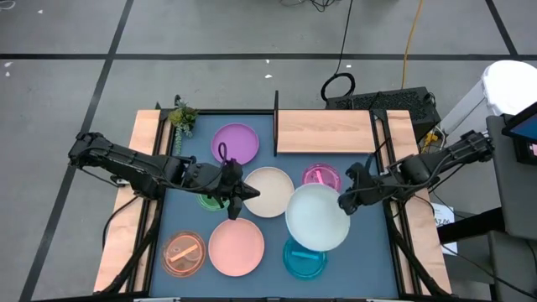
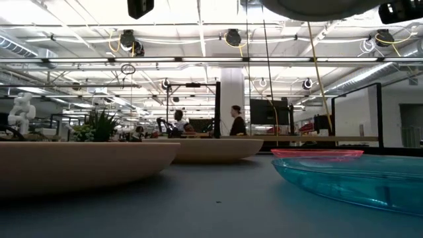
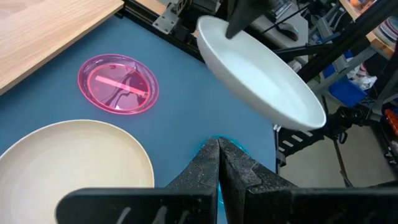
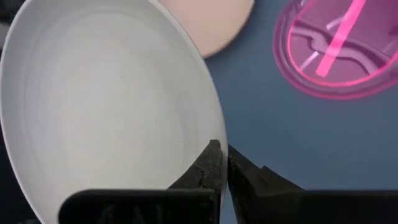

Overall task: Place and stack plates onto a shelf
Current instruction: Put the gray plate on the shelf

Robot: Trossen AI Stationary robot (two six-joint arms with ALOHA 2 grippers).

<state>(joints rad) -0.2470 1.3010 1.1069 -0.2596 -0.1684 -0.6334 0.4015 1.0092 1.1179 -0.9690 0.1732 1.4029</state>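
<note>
Blue mat (image 1: 273,252) covers the surface. Right gripper (image 1: 343,204), right of frame center, has its jaws pinched on the rim of the mint plate (image 1: 317,216), held up in the air. Left gripper (image 1: 236,201), near the middle, has its jaws closed on nothing. Shelf (image 1: 325,132) lies at the upper middle, bare.

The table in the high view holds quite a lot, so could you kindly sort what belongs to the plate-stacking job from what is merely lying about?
Belongs to the job:
- pale mint plate, lifted, rim pinched in the right gripper
- cream plate
- pink plate
- purple plate
- magenta dish, orange dish, cyan dish, green dish
- shelf

Lying about:
- small potted plant
- blue mat
</note>
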